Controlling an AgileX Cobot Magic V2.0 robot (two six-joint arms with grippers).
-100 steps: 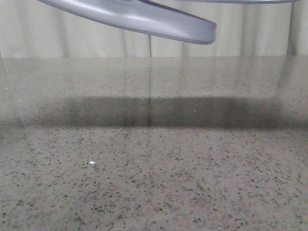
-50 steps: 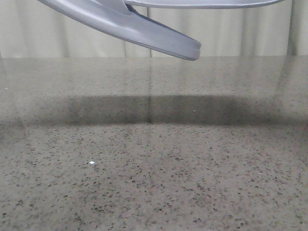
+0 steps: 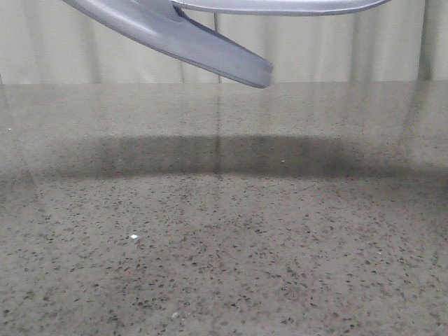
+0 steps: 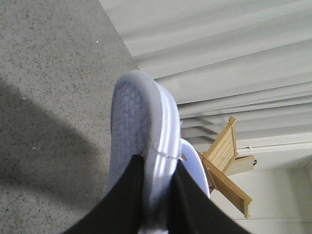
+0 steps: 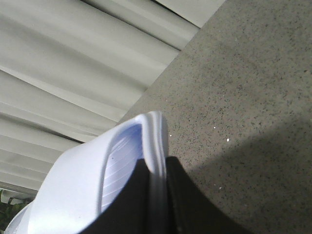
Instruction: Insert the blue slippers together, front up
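Observation:
Both blue slippers hang in the air above the table. In the front view one slipper slants down from the upper left, its tip over the table's middle. The other slipper lies almost level along the top edge, meeting the first near its upper part. My left gripper is shut on the rim of a slipper whose treaded sole shows; the second slipper peeks out behind. My right gripper is shut on the rim of a slipper with a ribbed footbed. Neither gripper appears in the front view.
A speckled grey stone table fills the lower view, with a wide dark shadow band across it. Pale curtains hang behind the table. A wooden slatted rack stands beyond the table in the left wrist view.
The slanted slipper's tip has swung left and tilted more steeply downward. The level slipper has come down into view and shifted left, closing on the slanted one.

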